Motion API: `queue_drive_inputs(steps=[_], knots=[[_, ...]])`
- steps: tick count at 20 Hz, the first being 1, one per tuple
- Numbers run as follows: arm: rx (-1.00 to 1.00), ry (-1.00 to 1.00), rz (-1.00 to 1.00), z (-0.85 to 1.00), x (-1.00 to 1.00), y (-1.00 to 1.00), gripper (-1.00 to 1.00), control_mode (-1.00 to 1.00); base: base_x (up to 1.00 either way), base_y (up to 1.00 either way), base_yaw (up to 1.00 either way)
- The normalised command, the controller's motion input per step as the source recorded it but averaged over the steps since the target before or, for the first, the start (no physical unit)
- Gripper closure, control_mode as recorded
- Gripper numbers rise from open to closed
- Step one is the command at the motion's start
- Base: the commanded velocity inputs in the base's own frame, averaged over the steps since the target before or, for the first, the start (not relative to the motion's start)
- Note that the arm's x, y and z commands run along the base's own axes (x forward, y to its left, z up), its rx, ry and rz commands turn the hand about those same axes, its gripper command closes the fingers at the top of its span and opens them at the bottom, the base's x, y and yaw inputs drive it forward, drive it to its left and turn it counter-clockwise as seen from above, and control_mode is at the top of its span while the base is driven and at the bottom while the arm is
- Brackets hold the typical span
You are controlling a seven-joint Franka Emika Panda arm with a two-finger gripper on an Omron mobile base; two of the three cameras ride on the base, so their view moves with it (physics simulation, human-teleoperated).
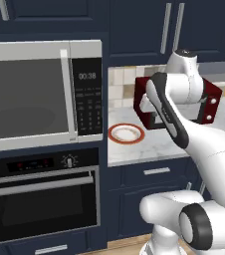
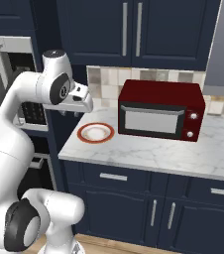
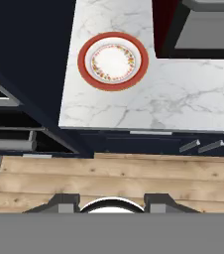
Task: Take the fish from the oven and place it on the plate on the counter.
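Overhead, the hand [image 2: 72,114] — empty, fingers parted — hangs above the counter [image 2: 148,151] edge near the plate [image 2: 95,133].

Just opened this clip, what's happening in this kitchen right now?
A white robot arm is raised over the counter, its gripper pointing down with nothing between the fingers. The orange-rimmed plate sits bare on the counter's left end, beside the red toaster oven. The built-in oven below the microwave has its door shut, and the fish cannot be seen, so the fetching has apparently not started yet.
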Motion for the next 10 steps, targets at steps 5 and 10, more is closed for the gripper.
queue_drive_inputs(steps=[5, 10], knots=[[0.00, -0.01, 0.02, 0.00, 0.00, 0.03, -1.00, -1.00, 0.00, 0.00, 0.00], [-0.12, -0.01, 0.26, 0.00, -0.04, 0.66, -1.00, -1.00, 0.00, 0.00, 0.00]])
